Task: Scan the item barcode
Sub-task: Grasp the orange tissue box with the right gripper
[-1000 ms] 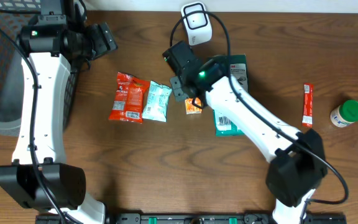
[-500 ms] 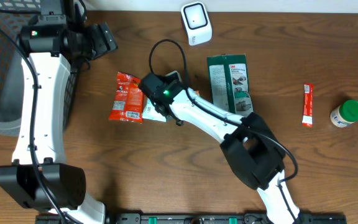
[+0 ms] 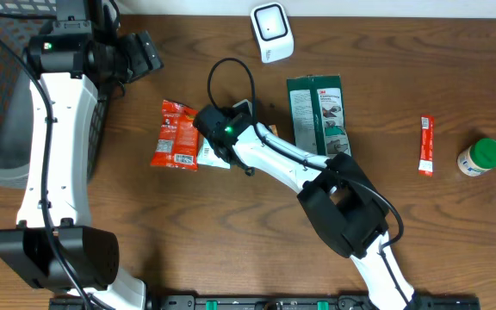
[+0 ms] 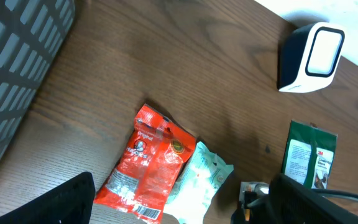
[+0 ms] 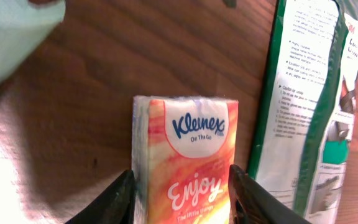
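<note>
Right gripper (image 5: 180,182) dropped toward the table.
You hadn't yet gripped the Kleenex pack (image 5: 188,137); barcode scan looked unfinished.

Bare table (image 5: 166,50) lying open beyond my tissue pack (image 5: 188,143), green package (image 5: 303,93) crowding just right of it, pale packet (image 5: 11,31) blocking its upper left

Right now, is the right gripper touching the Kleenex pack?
Not touching yet. The right wrist view shows the right gripper with its part-open fingers poised over the Kleenex pack, not yet closed on it.
</note>
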Robot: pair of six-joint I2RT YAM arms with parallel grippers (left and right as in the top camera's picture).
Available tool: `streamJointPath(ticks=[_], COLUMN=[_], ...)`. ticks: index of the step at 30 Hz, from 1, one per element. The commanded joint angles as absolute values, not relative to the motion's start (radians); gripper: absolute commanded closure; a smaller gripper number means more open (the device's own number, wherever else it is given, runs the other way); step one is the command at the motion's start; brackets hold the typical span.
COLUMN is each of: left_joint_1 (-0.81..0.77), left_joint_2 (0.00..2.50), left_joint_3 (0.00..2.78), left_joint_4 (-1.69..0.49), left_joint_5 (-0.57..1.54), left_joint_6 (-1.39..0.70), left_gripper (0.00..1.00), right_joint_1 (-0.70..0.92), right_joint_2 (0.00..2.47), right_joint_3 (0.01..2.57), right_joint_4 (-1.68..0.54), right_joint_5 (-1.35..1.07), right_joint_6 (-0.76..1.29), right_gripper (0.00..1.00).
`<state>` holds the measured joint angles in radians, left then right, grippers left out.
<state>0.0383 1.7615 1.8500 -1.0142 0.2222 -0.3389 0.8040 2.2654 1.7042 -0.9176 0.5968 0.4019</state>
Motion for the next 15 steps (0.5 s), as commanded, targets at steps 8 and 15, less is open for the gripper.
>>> streamJointPath(ticks=[8,15], left_joint_1=[0.041,0.041], left_joint_2=[1.743,1.743], left_joint_3=[1.874,1.874], left_joint_4=[-1.016,-1.016], left_joint_5=[0.216,0.216], left_joint_6=[-0.326,-0.326], left_gripper=[0.10,0.11], right_joint_1=[0.738,0.735], right_joint_2=[2.268,2.267], right_joint_3=[1.707,1.718], right_joint_4=[-0.935,-0.924], right_joint_5=[0.458,0.459], right_joint_6=[0.249,0.159], right_gripper=[0.59,0.59])
